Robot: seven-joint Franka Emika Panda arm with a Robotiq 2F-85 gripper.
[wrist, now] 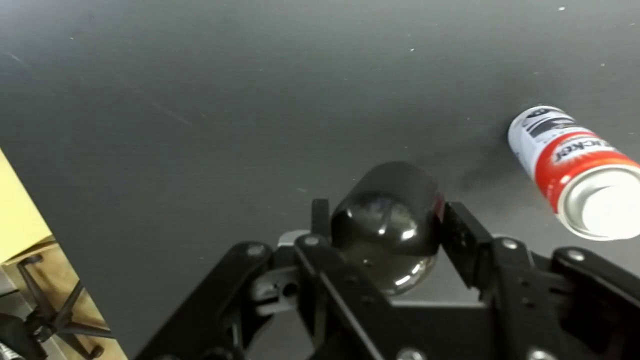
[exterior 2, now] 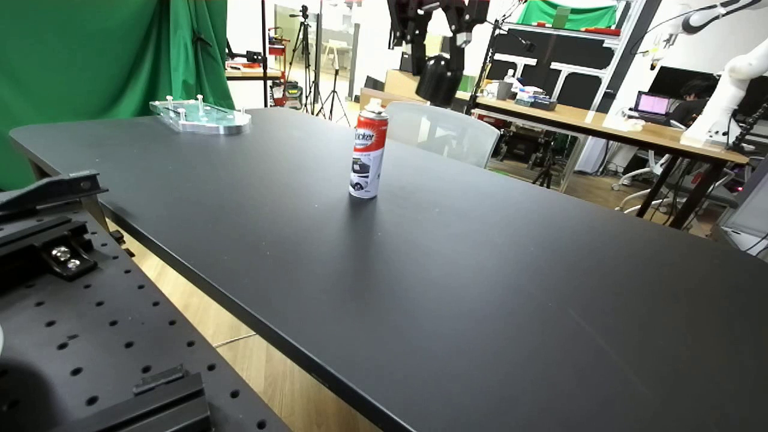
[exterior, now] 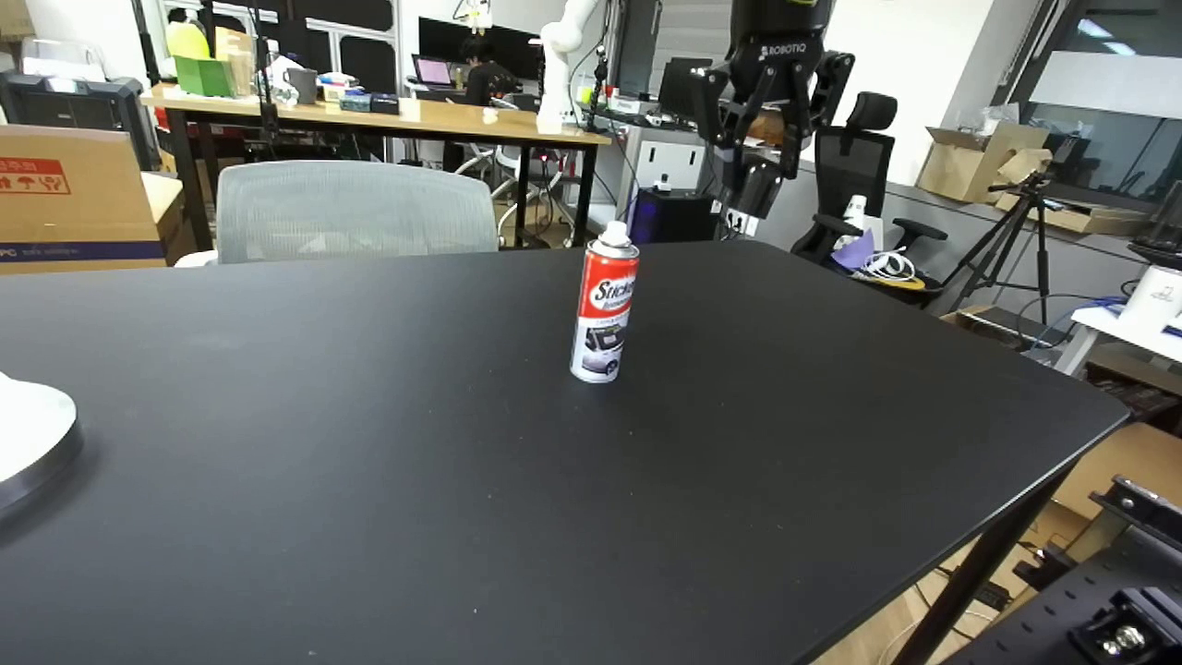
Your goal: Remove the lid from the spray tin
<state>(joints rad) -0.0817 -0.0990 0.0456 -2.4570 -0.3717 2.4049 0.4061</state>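
Nearest the wrist camera, the pincer [wrist: 386, 220] has its black fingers [wrist: 465, 245] clamped on either side of the lid [wrist: 392, 200], a glossy black cap whose rounded end faces the lens. Its farther part sinks into the dark background, so how long the cap is can hardly be judged from that angle. To its right, well apart, stands the spray tin [wrist: 555, 145]. In both exterior views the tin is upright on the black tabletop [exterior: 369, 443], its white nozzle [exterior: 615, 235] bare above a silvery collar; below come a red band with bold lettering on a pale burst, then a white stretch printed with dark pictures. The lid hangs tilted in the air, held clear of both tin and tabletop. Pale specks and faint scratches mark that dark surface.

Leftmost in an exterior view, a white rounded object [exterior: 32, 429] rests on the tabletop, cut off by the frame. Beyond the far edge, in order, come a cardboard box [exterior: 83, 212] with a red label, a wooden bench [exterior: 443, 115] carrying a green box [exterior: 205, 78], the grey mesh back of a chair [exterior: 355, 212], a white robot arm [exterior: 558, 74], a black office chair [exterior: 854, 171] with white cable [exterior: 888, 265] on its seat, and a black tripod [exterior: 1042, 240] near a brown carton [exterior: 970, 177].
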